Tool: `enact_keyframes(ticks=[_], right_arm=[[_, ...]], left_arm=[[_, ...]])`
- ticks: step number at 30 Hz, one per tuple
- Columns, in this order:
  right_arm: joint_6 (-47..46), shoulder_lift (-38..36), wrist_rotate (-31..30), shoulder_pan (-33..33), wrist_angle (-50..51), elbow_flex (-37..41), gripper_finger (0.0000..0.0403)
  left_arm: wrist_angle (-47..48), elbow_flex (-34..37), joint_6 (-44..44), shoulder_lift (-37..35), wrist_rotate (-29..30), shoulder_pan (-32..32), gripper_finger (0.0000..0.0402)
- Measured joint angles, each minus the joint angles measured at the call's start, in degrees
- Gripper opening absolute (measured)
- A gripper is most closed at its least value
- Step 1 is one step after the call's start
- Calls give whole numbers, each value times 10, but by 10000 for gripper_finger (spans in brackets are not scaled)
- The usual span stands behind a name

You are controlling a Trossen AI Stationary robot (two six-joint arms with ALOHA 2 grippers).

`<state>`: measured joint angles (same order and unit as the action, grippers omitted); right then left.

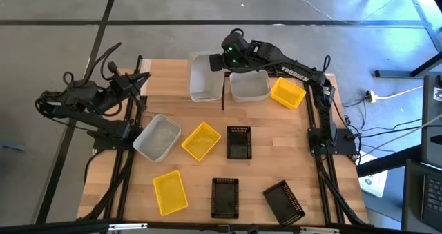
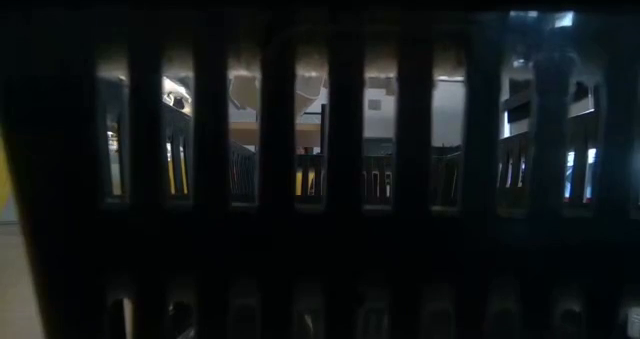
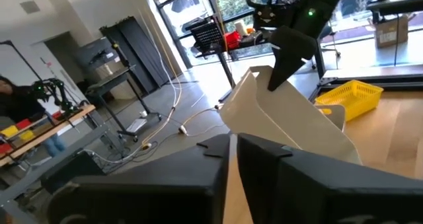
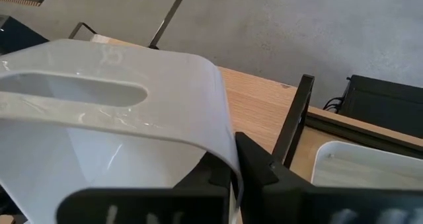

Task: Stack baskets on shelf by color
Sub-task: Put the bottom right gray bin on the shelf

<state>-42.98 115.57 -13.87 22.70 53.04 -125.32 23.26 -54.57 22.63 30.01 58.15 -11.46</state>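
Observation:
A white basket (image 1: pixel 204 76) is on the shelf (image 4: pixel 254 108), left of the black divider (image 1: pixel 222 101). My right gripper (image 1: pixel 217 61) is shut on it. A second white basket (image 1: pixel 248 86) and a yellow basket (image 1: pixel 287 92) sit right of the divider. Loose on the table lie a white basket (image 1: pixel 157 137), two yellow ones (image 1: pixel 202 141) (image 1: pixel 170 191) and three black ones (image 1: pixel 239 142) (image 1: pixel 224 196) (image 1: pixel 284 201). My left gripper (image 1: pixel 140 82) waits shut at the table's far left, touching nothing. My right gripper pinches the white basket's wall at its rim (image 4: pixel 225 145), near the far right corner, one finger inside and one (image 4: pixel 254 161) outside. It comes slanting down from the table's right. The basket is tilted, held corner (image 3: pixel 264 78) raised; what its lower part rests on is hidden.
The low view is blocked by the slotted wall of a black basket (image 2: pixel 320 179) right in front of the camera. Black frame rails (image 1: pixel 131 123) (image 1: pixel 314 123) run along both table sides. Bare wood shows between the loose baskets and the shelf.

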Motion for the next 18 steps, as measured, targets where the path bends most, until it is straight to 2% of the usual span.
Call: enact_keyframes(ticks=[7, 11, 18], right_arm=[[11, 0, 0, 0, 0, 0, 2], [14, 0, -20, 0, -1, 0, 2], [31, -1, -22, 0, -2, 0, 2]], left_arm=[[-30, 0, -48, 9, 0, 4, 68], [-75, 0, -75, 38, -3, 25, 69], [-76, 0, -105, 116, -11, 78, 67]])
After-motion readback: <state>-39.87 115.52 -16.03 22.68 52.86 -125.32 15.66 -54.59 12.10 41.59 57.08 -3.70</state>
